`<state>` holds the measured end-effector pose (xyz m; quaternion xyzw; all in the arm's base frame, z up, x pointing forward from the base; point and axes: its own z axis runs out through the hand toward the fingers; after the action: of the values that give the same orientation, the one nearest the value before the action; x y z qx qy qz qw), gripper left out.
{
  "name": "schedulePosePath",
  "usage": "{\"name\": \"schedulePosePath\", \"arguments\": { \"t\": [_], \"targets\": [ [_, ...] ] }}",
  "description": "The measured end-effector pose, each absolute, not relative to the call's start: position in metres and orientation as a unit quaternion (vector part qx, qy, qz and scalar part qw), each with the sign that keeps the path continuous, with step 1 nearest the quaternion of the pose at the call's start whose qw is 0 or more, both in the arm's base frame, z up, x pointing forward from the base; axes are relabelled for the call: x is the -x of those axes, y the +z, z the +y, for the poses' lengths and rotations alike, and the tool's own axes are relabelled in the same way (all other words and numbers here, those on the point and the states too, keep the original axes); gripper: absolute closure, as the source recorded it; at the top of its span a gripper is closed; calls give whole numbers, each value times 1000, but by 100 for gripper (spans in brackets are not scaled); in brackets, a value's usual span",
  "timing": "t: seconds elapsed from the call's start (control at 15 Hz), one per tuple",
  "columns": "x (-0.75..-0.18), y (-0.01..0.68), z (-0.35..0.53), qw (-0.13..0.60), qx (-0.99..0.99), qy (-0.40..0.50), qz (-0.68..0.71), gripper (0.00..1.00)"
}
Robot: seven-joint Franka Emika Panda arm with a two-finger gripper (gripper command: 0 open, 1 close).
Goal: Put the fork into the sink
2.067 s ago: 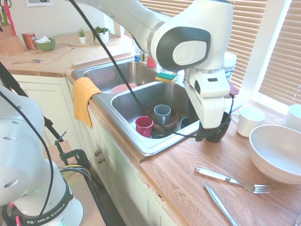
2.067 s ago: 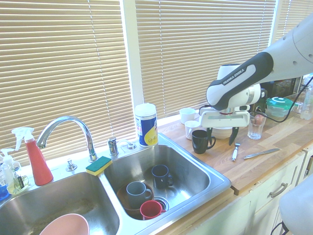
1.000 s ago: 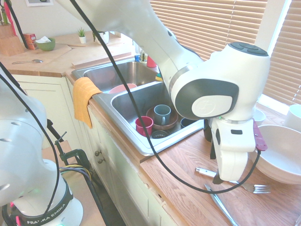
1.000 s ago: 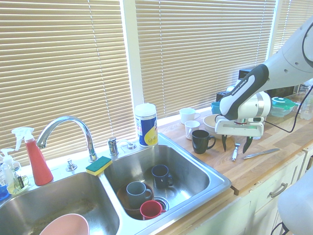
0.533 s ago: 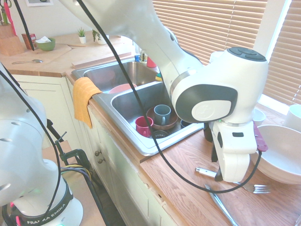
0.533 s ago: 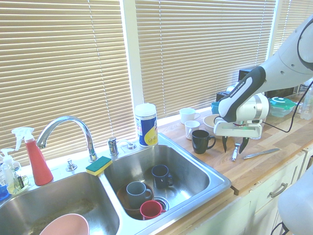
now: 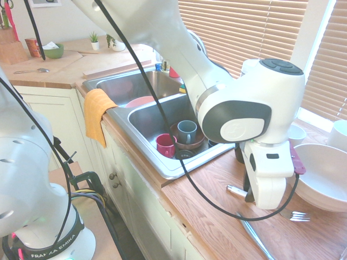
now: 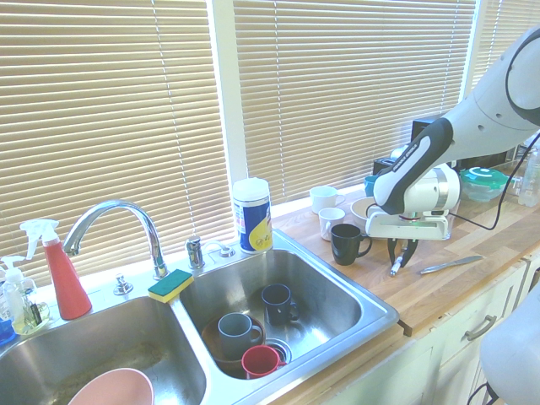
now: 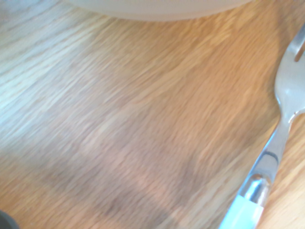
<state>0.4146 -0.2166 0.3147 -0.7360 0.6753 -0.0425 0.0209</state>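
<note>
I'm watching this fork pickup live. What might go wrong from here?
The gripper is closing over the fork near its handle end, so the tines may droop or it may slip. The black mug stands between it and the sink; a low swing might knock it.

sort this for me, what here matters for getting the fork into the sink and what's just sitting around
Matters: fork, sink, gripper closing over the fork's handle.

Just sitting around: knife, black mug, white bowl, sponge, red spray bottle.
</note>
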Motion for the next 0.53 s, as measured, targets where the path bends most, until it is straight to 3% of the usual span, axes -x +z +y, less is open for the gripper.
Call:
{"name": "schedulePosePath", "arguments": {
  "t": [0.53],
  "targets": [
    [-396,350,-213,27,739,-41,672,100]
  ]
}}
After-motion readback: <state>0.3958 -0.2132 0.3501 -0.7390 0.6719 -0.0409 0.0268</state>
